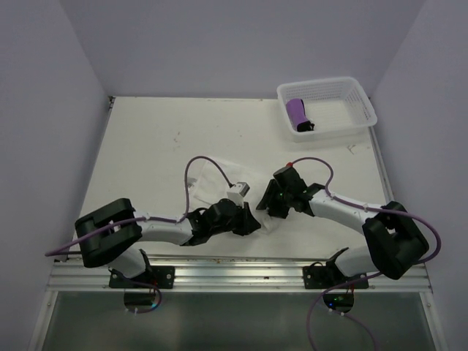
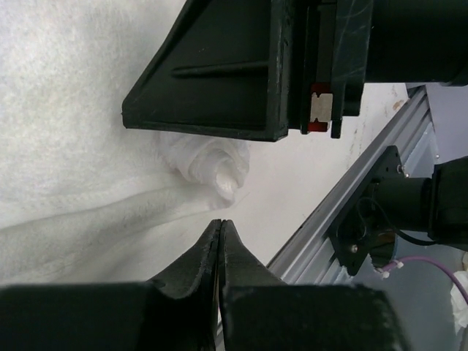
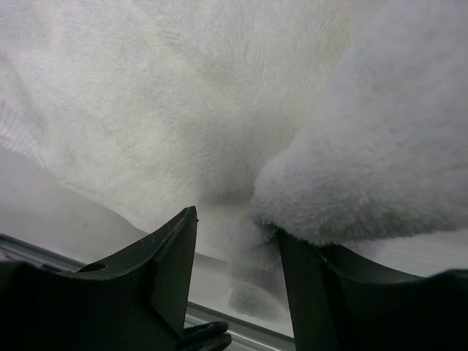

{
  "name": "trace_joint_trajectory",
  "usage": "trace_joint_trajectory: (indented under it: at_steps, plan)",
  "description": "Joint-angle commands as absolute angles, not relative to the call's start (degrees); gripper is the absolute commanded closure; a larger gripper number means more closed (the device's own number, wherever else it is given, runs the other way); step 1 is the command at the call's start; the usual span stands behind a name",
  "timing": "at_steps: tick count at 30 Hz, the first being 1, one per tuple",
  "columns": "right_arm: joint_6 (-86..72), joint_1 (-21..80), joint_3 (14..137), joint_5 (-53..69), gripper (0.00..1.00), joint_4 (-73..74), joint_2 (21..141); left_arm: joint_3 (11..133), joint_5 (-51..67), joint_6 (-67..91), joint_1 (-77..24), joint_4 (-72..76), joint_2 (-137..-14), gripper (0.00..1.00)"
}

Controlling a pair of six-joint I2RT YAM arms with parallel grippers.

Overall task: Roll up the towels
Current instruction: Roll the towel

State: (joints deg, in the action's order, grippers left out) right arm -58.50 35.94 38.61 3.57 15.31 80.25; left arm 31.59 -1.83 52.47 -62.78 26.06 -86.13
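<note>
The large white towel (image 1: 219,177) lies crumpled on the table in front of both arms. Its near end is curled into a small roll (image 2: 213,162). My left gripper (image 1: 254,223) (image 2: 221,224) is shut with nothing between its fingers, its tips just short of that roll. My right gripper (image 1: 270,208) (image 3: 238,227) stands open over the towel's right side. A thick fold of the white towel (image 3: 351,146) rests on its right finger and a thin strip hangs loosely between the fingers. The small purple towel (image 1: 297,112) lies rolled in the basket.
The white perforated basket (image 1: 365,102) stands at the back right of the table. The metal rail (image 1: 234,270) (image 2: 344,197) runs along the near edge, close behind both grippers. The right gripper's black body (image 2: 241,73) hangs right above the left fingertips.
</note>
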Motion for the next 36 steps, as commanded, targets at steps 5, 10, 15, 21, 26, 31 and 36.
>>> trace_joint_trajectory:
  at_steps: [5, 10, 15, 21, 26, 31, 36]
  plan:
    - [-59.2, 36.0, 35.0, 4.2, 0.50, 16.1, 83.7, 35.2, -6.9, 51.0, -64.5, 37.7, -90.3, 1.00]
    - [-58.2, 36.1, 35.6, 4.9, 0.50, 16.6, 84.4, 35.3, -9.5, 49.9, -65.4, 42.2, -91.2, 1.00]
    - [-58.0, 36.0, 35.8, 5.1, 0.50, 17.2, 84.2, 36.6, -11.2, 48.6, -65.7, 46.2, -95.1, 1.00]
    - [-58.5, 36.0, 35.6, 5.5, 0.49, 17.7, 82.7, 36.7, -18.4, 51.0, -67.3, 42.7, -97.9, 1.00]
    - [-59.7, 36.0, 35.2, 6.7, 0.47, 17.3, 81.5, 32.8, -29.6, 57.5, -70.0, 40.3, -99.0, 1.00]
    - [-60.3, 36.1, 35.2, 7.6, 0.46, 17.8, 80.1, 31.4, -32.7, 65.9, -71.5, 36.7, -101.2, 1.00]
    - [-60.4, 35.9, 36.0, 7.6, 0.44, 18.3, 79.1, 29.5, -33.4, 74.3, -71.7, 31.6, -101.9, 1.00]
